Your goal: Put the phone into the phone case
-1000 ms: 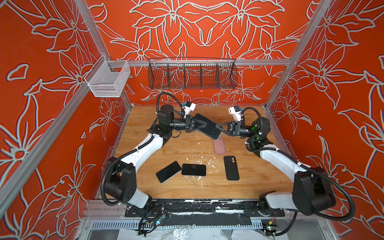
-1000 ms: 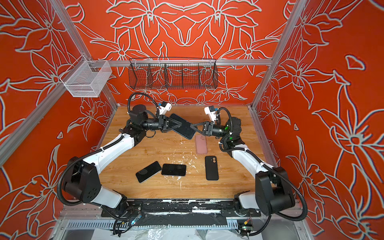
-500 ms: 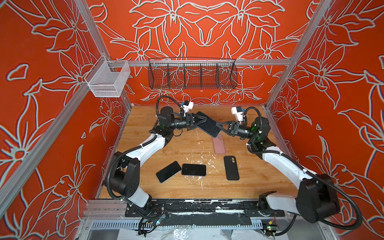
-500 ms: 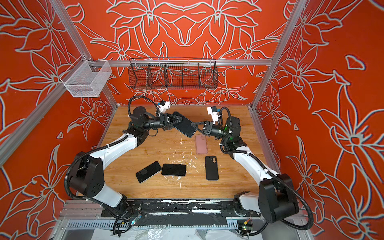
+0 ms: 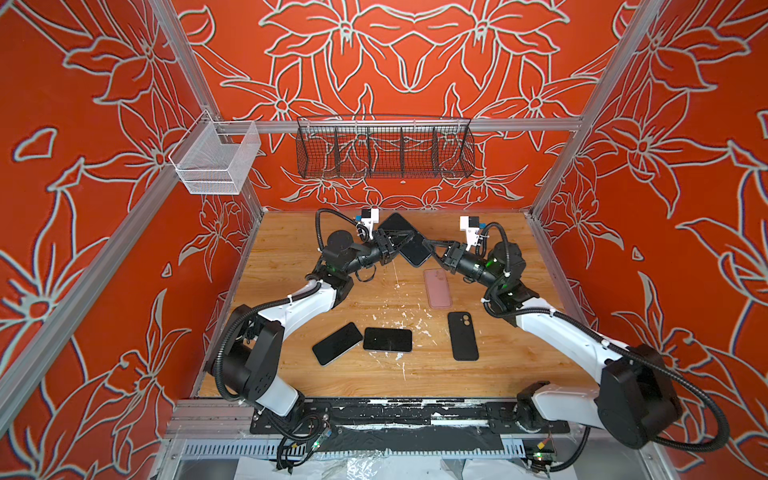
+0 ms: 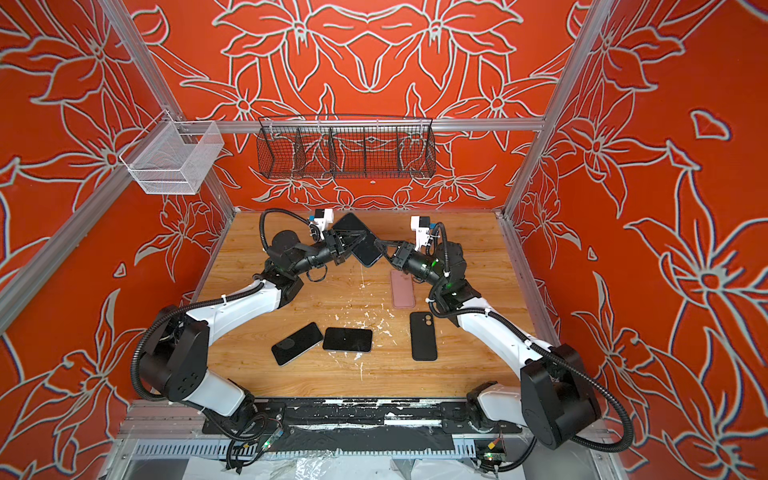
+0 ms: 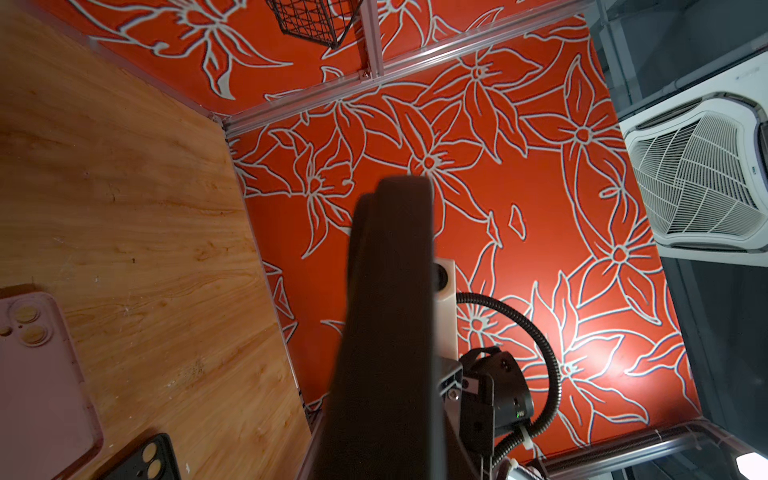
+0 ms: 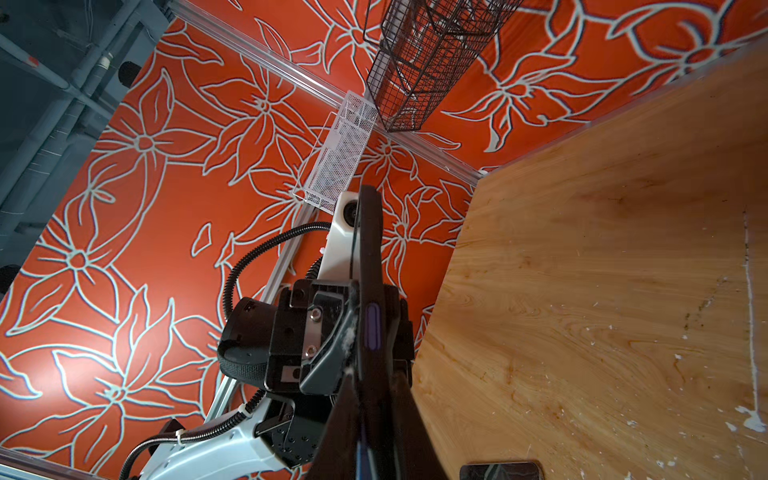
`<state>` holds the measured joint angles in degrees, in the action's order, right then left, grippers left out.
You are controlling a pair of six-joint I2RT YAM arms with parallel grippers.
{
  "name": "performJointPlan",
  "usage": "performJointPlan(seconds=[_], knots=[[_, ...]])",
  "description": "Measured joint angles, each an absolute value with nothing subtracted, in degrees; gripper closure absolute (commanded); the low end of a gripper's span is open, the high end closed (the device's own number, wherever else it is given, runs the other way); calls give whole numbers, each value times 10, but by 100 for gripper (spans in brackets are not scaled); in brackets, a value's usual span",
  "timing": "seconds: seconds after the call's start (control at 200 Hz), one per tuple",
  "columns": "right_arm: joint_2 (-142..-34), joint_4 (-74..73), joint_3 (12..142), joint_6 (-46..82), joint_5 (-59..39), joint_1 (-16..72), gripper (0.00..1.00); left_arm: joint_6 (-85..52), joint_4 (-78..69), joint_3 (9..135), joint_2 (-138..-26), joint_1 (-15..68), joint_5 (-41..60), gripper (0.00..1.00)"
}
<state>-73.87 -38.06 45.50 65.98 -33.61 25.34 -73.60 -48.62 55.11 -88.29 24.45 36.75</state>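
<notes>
- Top views both show the left end effector (image 5: pixel 404 240) clamped on a dark phone (image 5: pixel 397 224), raised and tilted above the bench (image 5: pixel 291 249) at centre frame.
- Opposite it, the right end effector (image 5: pixel 429 246) is closed on the same phone's lower right edge.
- Right wrist view shows that phone edge-on, with a purple side button (image 8: pixel 372 328).
- Lower in the frame a pink case (image 5: pixel 437 289) lies flat, with a black case (image 5: pixel 462 336) just below it.
- Left of the black case, a slanted phone (image 5: pixel 337 343) and a level phone (image 5: pixel 387 339) lie just beside each other.
</notes>
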Motion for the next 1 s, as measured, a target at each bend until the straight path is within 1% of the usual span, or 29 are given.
performJointPlan(seconds=[0.04, 0.16, 0.26, 0.345, 0.47, 0.57, 0.741, 0.806, 0.996], knots=[[-742, -390, 456, 661, -334, 255, 100, -736, -485, 551, -879, 245, 360, 100], [-744, -401, 460, 661, -334, 257, 100, -728, -482, 551, -869, 247, 346, 100], [-743, -387, 472, 647, -352, 253, 83, -717, -468, 551, -858, 248, 342, 100], [-740, -359, 484, 627, -385, 241, 72, -699, -450, 551, -845, 248, 351, 100], [-734, -322, 492, 606, -464, 209, 61, -663, -422, 553, -830, 248, 392, 100], [-736, -305, 501, 606, -520, 184, 56, -642, -398, 564, -830, 244, 438, 100], [-749, -317, 528, 621, -591, 174, 54, -627, -386, 591, -830, 239, 513, 100], [-755, -335, 529, 633, -608, 174, 51, -625, -386, 593, -830, 238, 527, 100], [-776, -367, 529, 657, -631, 176, 48, -618, -378, 593, -830, 233, 543, 100]])
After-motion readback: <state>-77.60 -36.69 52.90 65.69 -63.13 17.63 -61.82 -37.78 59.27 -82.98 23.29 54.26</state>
